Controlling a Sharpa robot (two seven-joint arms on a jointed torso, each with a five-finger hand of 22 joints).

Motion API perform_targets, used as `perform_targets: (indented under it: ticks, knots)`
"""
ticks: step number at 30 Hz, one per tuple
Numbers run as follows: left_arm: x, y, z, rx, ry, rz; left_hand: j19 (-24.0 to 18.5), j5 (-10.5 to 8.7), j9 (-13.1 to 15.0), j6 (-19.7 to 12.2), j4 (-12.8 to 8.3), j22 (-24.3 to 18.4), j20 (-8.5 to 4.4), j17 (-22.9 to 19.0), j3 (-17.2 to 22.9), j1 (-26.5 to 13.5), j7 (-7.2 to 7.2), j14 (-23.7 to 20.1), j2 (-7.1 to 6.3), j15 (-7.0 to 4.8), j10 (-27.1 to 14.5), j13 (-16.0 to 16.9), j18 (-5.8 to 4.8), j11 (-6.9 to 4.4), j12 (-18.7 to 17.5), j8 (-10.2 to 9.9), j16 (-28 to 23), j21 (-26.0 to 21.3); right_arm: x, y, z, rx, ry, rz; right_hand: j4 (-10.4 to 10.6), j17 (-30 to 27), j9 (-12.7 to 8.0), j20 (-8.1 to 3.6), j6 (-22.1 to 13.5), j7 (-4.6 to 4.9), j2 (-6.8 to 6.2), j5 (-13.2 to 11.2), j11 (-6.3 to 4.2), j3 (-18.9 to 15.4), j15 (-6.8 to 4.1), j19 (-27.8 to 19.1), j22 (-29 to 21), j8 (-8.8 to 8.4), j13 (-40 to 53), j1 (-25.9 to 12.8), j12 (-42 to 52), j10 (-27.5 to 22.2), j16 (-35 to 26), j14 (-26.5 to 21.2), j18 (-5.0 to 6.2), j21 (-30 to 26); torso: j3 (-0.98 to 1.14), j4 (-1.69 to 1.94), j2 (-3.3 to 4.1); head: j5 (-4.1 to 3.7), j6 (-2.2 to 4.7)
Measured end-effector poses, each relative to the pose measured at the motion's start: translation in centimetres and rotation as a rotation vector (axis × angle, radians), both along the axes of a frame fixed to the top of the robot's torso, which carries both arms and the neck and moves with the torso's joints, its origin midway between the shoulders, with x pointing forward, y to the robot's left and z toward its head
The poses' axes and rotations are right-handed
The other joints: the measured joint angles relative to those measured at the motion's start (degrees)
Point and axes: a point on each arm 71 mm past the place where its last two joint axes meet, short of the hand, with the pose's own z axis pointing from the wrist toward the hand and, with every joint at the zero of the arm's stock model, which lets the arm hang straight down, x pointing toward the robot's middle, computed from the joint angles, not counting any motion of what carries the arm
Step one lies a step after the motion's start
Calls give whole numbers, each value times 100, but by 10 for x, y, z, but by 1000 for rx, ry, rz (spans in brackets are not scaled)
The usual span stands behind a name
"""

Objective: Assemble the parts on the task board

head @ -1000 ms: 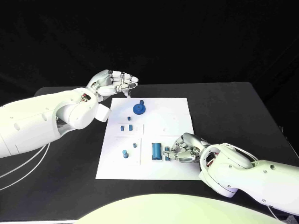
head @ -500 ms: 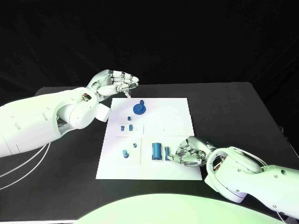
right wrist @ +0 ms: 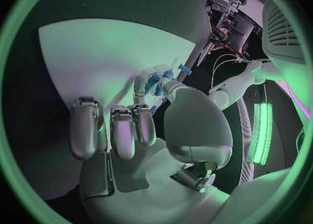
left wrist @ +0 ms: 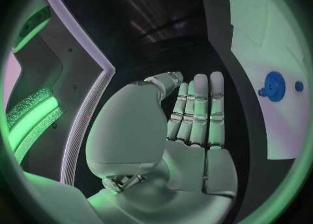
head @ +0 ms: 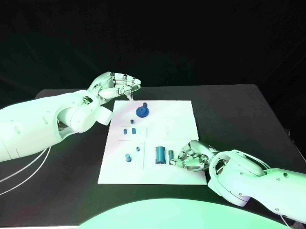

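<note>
The white task board [head: 173, 129] lies in the middle of the black table. A blue gear [head: 143, 111] stands near its far end, with small blue parts [head: 130, 130] below it and two more [head: 129, 157] at the near left. A blue cylinder [head: 160, 153] and a thin blue part [head: 171, 155] lie side by side. My right hand [head: 192, 155] hovers over the board's near right area, fingers curled down. In the right wrist view its thumb and a finger hold nothing. My left hand [head: 118, 85] hovers over the far left corner, fingers curled in, holding nothing.
Bare black table [head: 228, 109] surrounds the board on every side. In the left wrist view the blue gear [left wrist: 274, 85] shows on the board [left wrist: 261, 51] beside my left hand [left wrist: 189, 119]. My left forearm [head: 36, 126] stretches across the table's left side.
My right hand has moved only slightly. The left hand has stayed where it was.
</note>
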Motion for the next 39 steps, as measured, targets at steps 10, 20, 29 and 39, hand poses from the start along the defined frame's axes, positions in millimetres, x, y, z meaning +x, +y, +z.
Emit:
perform_targets:
  ticks: [10, 20, 29, 39]
  knots:
    - [0, 0, 0, 0, 1, 0, 0, 0, 0, 0, 0, 0, 0, 0, 0, 0, 0, 0, 0, 0, 0, -6, 0, 0, 0, 0, 0, 0, 6, 0, -4, -14, -5, -3, 0, 0, 23, 0, 17, -16, 30, 0, 0, 0, 0, 0, -1, -3, 0, 166, 0, 0, 0, 0, 0, 0, 1, 3, 5, 15, -33]
    - [0, 0, 0, 1, 1, 0, 0, 0, -4, 0, 0, 4, 0, 1, 0, 0, 0, 0, 0, 0, 0, -6, 0, 0, 0, 0, 0, 0, 7, 0, -4, -16, -18, -1, 0, -1, 8, 0, 21, -21, 31, 0, 0, 0, 0, 0, -1, -30, 0, 166, 0, 0, 0, 0, 0, 0, 4, -4, -3, 24, -40]
    - [0, 1, 0, 0, 1, 1, 0, 0, -4, 0, 0, 4, 0, -5, 0, 0, 0, 0, 0, 0, 0, -6, 0, 0, 0, 0, 0, 0, 6, -5, 5, 10, -40, -22, -5, -1, 1, 0, -32, 32, -1, 0, 0, -45, 0, 0, -2, -44, 0, 198, -104, 0, 0, 0, 0, -168, -5, -9, -21, 17, 4]
    - [2, 1, -8, -27, 33, 22, -208, 0, -33, -95, 236, -184, 99, -109, -138, -222, 52, -395, -71, 72, -74, -36, -1, 31, 104, 3, -180, -358, 54, -34, 38, 245, -104, -161, -89, -353, -69, 184, -731, 364, 30, 0, 279, -114, 181, -701, 2, -405, -211, 1041, -1835, -723, -892, -11, 418, -3240, -77, -42, -132, -24, 252]
